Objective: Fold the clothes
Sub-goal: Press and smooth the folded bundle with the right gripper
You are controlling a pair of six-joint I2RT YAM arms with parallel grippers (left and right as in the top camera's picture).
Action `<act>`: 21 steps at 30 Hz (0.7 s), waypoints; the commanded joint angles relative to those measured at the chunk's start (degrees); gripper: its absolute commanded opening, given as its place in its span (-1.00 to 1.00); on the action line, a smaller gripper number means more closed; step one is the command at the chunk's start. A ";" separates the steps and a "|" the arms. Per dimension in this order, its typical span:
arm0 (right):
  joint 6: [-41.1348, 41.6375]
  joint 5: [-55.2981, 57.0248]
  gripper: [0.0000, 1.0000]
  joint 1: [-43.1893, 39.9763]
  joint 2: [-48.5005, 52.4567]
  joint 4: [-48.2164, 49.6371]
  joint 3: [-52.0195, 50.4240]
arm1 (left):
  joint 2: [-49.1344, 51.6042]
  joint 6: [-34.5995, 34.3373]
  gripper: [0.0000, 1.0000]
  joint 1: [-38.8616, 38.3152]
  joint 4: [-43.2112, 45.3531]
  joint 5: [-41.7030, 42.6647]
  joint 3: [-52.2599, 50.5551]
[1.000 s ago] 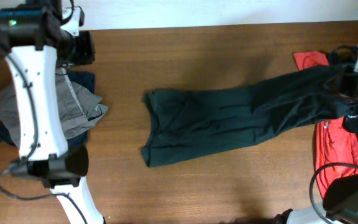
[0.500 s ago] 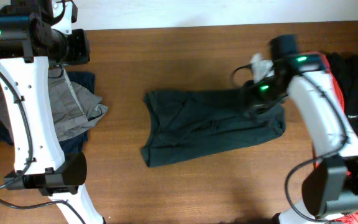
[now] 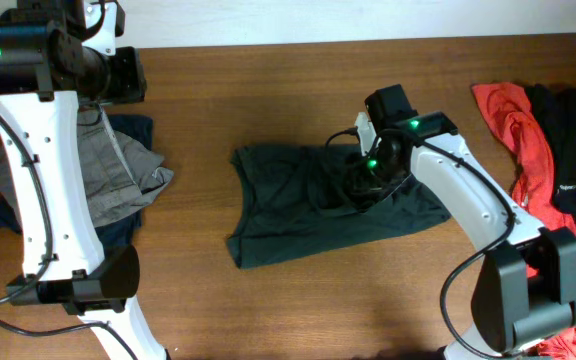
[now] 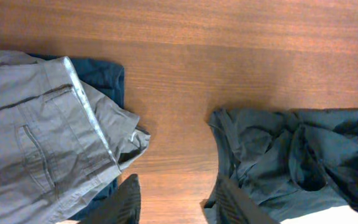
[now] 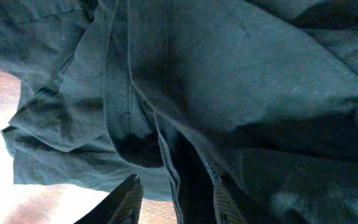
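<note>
The dark green T-shirt lies in the middle of the table, its right end bunched over itself. My right gripper hangs just over that bunched part. In the right wrist view its fingers stand apart, so the right gripper is open, with a loose fold and seam of the shirt running between them. My left gripper is open high above bare wood, nothing between its fingers, between the grey trousers and the shirt's left edge.
Grey trousers lie on a dark blue garment at the left. A red top and a black top are heaped at the right edge. The left arm's white links stretch along the left side.
My right arm swept left from the table's right edge, dragging the shirt's stretched right end back over the middle, and its jaws opened. The left jaws widened a little; that arm barely moved.
</note>
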 commanded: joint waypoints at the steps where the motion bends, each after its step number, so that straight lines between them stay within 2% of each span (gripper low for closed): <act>1: 1.16 -0.48 -0.13 -2.36 -4.24 -0.94 0.24 | -0.61 0.48 -0.14 -0.13 -0.04 -0.39 0.42; 8: -4.94 -7.80 -0.02 -4.61 -4.55 -2.58 0.24 | -0.61 0.48 -0.07 -0.13 -0.07 -0.39 0.42; 11: -4.61 -3.96 -0.03 -4.94 -4.55 -2.69 0.24 | -0.61 0.50 -0.06 -0.13 -0.04 -0.39 0.42; 13: -1.38 1.25 -0.03 -5.84 -4.48 -3.02 0.22 | -0.61 0.50 -0.07 -0.13 -0.07 -0.39 0.42; 14: -0.28 3.65 -0.08 -6.51 -4.39 -3.19 0.22 | -0.61 0.50 -0.07 -0.13 -0.07 -0.39 0.42; 16: -0.31 7.17 -0.35 -8.22 -4.00 -4.04 0.22 | -0.61 0.50 -0.06 -0.13 -0.04 -0.39 0.42; 17: -0.33 8.50 -0.42 -9.11 -3.74 -4.79 0.15 | -0.61 0.50 -0.06 -0.13 -0.07 -0.39 0.42; 21: -0.37 9.38 -0.41 -13.40 -1.09 -5.38 -2.14 | -0.61 0.50 -0.06 -0.13 -0.07 -0.37 0.42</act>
